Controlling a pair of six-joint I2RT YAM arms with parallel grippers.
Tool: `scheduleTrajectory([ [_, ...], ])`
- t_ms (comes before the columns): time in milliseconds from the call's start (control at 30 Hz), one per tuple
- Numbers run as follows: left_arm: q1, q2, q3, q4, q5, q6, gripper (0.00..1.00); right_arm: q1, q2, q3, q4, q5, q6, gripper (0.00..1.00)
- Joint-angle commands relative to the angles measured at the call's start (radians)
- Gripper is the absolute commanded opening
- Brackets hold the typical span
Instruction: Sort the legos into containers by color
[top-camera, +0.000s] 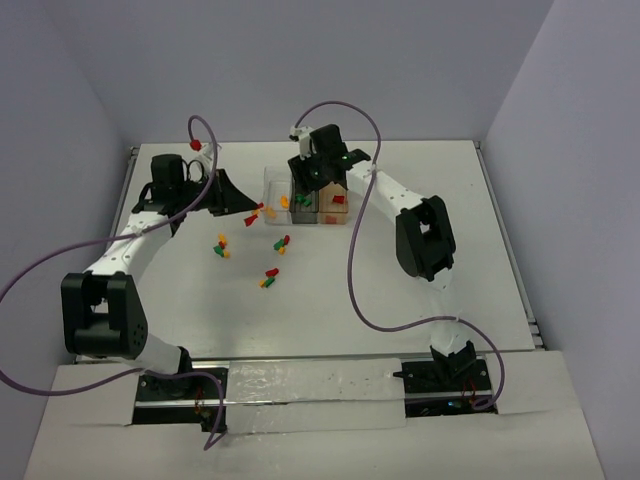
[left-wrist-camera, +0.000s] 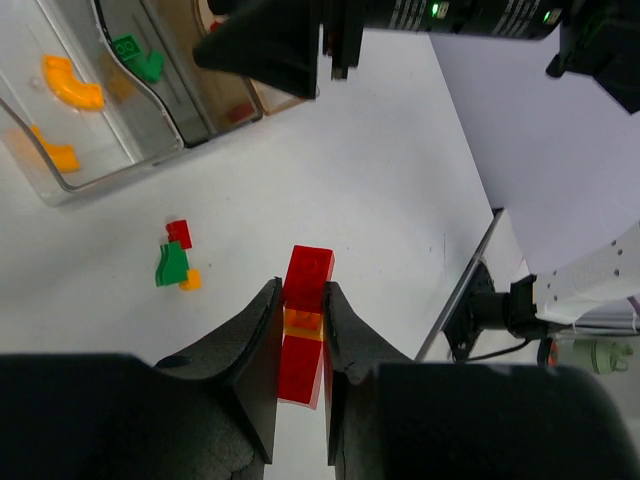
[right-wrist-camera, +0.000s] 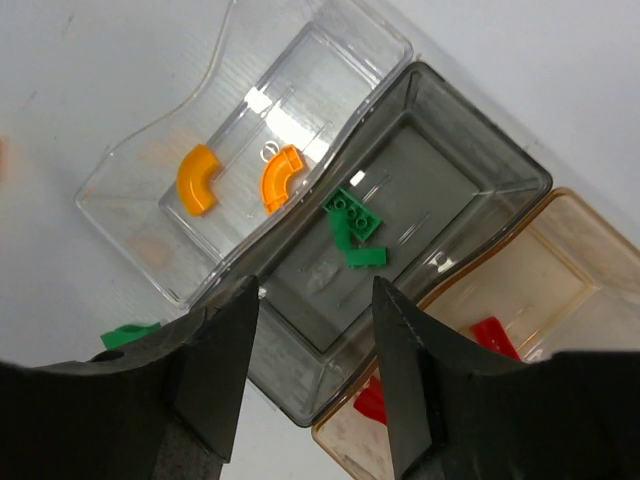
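surface (top-camera: 400, 260): three small clusters of loose legos (top-camera: 270, 279) lie near its middle, unsorted.
containers (top-camera: 268, 190): a row at the far side. The clear bin (right-wrist-camera: 300, 90) holds two orange curves (right-wrist-camera: 197, 180), the smoky bin (right-wrist-camera: 440, 190) green pieces (right-wrist-camera: 352, 215), the amber bin (right-wrist-camera: 545, 260) red ones (right-wrist-camera: 495, 335).
right end effector (right-wrist-camera: 315, 295): jaws wide and empty, above the smoky bin.
left end effector (left-wrist-camera: 300, 300): narrow, pinching a red lego (left-wrist-camera: 308, 268) just beside the clear bin.
progress: apparently under half done.
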Motion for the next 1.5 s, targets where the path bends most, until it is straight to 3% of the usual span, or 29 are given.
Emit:
scheduleTrajectory([
  [0, 0.007, -0.055, -0.001, 0.12, -0.052, -0.069, 0.0, -0.006, -0.037, -0.019, -0.005, -0.021, 0.012, 0.59],
  [167, 0.007, -0.079, -0.027, 0.171, -0.083, -0.117, 0.0, -0.009, -0.112, -0.052, -0.011, -0.06, 0.031, 0.57],
  [300, 0.007, -0.12, -0.094, 0.299, -0.098, -0.2, 0.0, -0.027, -0.268, -0.173, 0.052, -0.285, 0.119, 0.51],
  [400, 0.007, -0.121, -0.143, 0.427, -0.076, -0.283, 0.0, -0.031, -0.399, -0.325, 0.205, -0.521, 0.231, 0.5],
  [533, 0.007, -0.101, -0.201, 0.629, -0.065, -0.488, 0.0, -0.018, -0.509, -0.526, 0.492, -0.704, 0.573, 0.52],
  [633, 0.007, -0.081, -0.237, 0.747, -0.053, -0.611, 0.0, 0.002, -0.528, -0.589, 0.653, -0.741, 0.703, 0.55],
  [800, 0.004, -0.071, -0.281, 0.915, -0.039, -0.733, 0.0, 0.031, -0.469, -0.559, 0.68, -0.743, 0.792, 0.6],
  [933, 0.001, -0.083, -0.289, 0.92, -0.035, -0.746, 0.0, 0.037, -0.435, -0.545, 0.721, -0.75, 0.848, 0.6],
  [1467, -0.03, -0.075, -0.282, 0.903, -0.034, -0.749, 0.0, 0.081, -0.39, -0.473, 0.661, -0.737, 0.788, 0.61],
])
